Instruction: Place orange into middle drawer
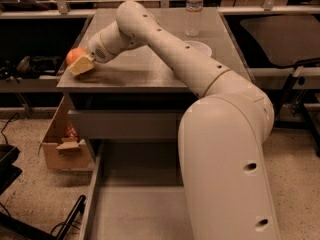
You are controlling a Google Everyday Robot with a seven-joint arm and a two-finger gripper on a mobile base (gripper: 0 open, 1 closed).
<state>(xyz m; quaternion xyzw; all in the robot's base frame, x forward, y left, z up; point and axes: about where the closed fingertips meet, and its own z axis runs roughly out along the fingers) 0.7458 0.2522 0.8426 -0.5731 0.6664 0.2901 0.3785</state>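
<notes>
The orange (72, 55) is at the left edge of the grey counter (145, 69), partly over the edge. My gripper (80, 64) is at the orange, shut on it, with a pale finger (82, 65) in front of the fruit. My white arm reaches from the lower right across the counter to it. The middle drawer (135, 209) is pulled out below the counter, with a flat grey floor and a thin left wall (91, 194). My arm's big lower link hides its right part.
A white bowl (198, 47) and a water bottle (194, 6) stand on the counter's back right. A plain grey drawer front (125, 125) sits under the counter. A cardboard box (62, 146) is on the floor at the left, with cables nearby.
</notes>
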